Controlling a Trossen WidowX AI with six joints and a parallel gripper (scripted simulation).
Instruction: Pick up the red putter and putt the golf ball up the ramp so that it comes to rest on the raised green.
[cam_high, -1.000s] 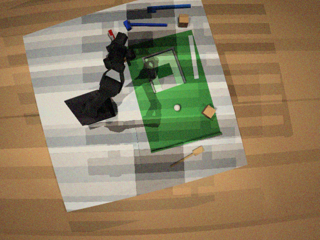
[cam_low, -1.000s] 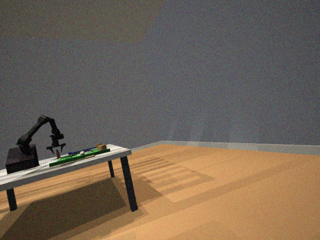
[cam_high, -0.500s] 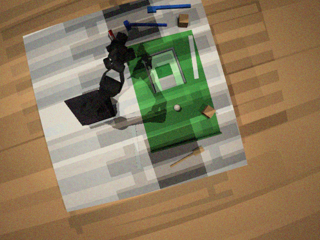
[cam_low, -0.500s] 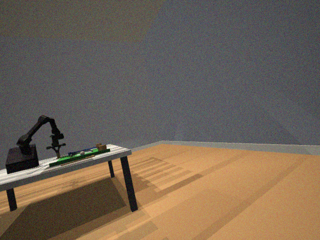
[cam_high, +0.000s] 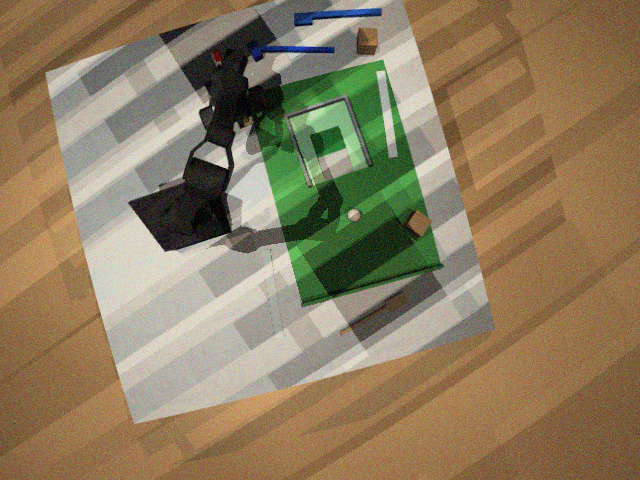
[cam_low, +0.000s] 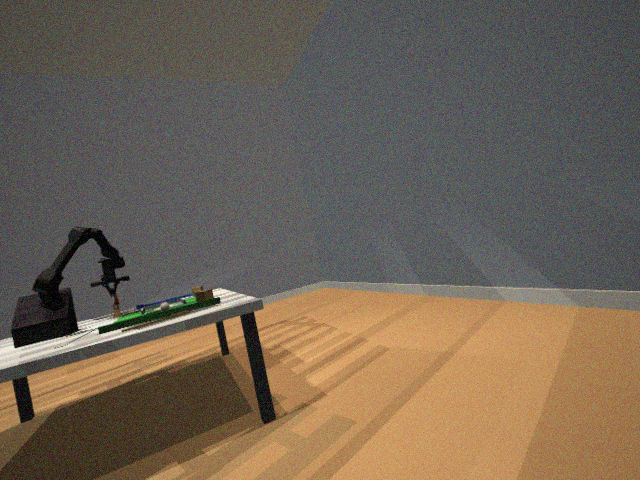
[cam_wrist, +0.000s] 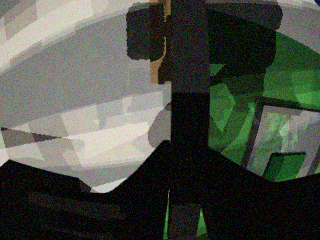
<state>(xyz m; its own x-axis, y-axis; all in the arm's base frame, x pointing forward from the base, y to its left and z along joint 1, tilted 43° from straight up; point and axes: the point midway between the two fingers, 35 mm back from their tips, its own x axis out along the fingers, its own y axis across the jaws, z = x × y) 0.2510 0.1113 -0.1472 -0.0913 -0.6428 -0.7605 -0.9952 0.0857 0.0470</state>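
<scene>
My gripper (cam_low: 115, 293) (cam_wrist: 179, 146) is shut on the red putter, low over the table beside the mat's left edge. The red putter (cam_high: 217, 56) (cam_low: 116, 300) shows a red end past the arm in the top view; the arm hides most of it there. In the wrist view a dark bar runs up from between the fingers. The white golf ball (cam_high: 354, 215) (cam_low: 164, 306) rests on the green mat (cam_high: 294, 273) (cam_low: 111, 326). A grey-walled square (cam_high: 358, 131) (cam_wrist: 254, 130) surrounds a small green patch (cam_high: 329, 138) (cam_wrist: 286, 166), its open side facing the ball.
A wooden piece (cam_high: 246, 122) (cam_low: 116, 311) (cam_wrist: 155, 74) stands by the putter. Two blue putters (cam_high: 338, 13) (cam_high: 299, 49) and a wooden block (cam_high: 367, 41) lie at the back. Another block (cam_high: 418, 223) and a white strip (cam_high: 386, 113) are on the mat. A wooden stick (cam_high: 374, 312) lies beyond its near edge.
</scene>
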